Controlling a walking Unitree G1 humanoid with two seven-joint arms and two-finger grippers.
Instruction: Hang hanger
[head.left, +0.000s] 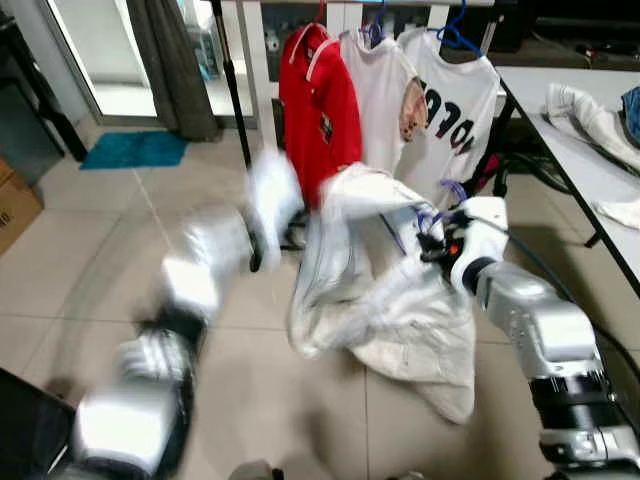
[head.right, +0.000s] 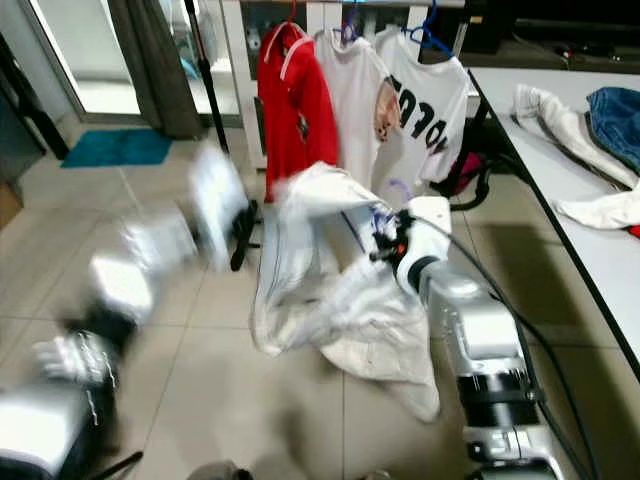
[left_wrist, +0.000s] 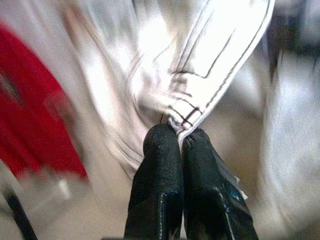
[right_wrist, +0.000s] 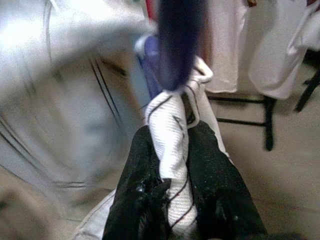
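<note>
Held between both hands in front of the rack (head.left: 240, 110): a white garment (head.left: 390, 290), bunched and sagging toward the floor (head.left: 260, 390), with a purple hanger (right_wrist: 175, 45) poking out near its collar. Right hand (right_wrist: 175, 150) clamped on a ribbed white edge of the cloth, fingers (right_wrist: 145, 175) pressed against it from both sides, just below the hanger's blurred purple bar; probably gripped there so that collar and hanger travel together. Left hand (left_wrist: 181, 145) pinching a seamed hem of the same garment, fingers nearly touching with only the thin fold between them; likely holding the far side up to keep the fabric spread and off the tiles. Left arm (head.left: 180, 300) heavily blurred in the head views, so clearly in motion. Behind, already on the rack: a red shirt (head.left: 318, 105), a white shirt (head.left: 385, 90) and a printed white shirt (head.left: 455, 110) on a blue hanger (head.left: 455, 35), packed side by side. To the right, a worktop (head.left: 590, 170) with loose clothes (head.left: 590, 115) on it, well apart from the work. Task judged mid-way: hanger still low, below the rail, not yet hooked. Next move judged to need a lift toward the rail, with the hook kept free of the cloth; risk of the heavy, drooping garment slipping off the hanger.
</note>
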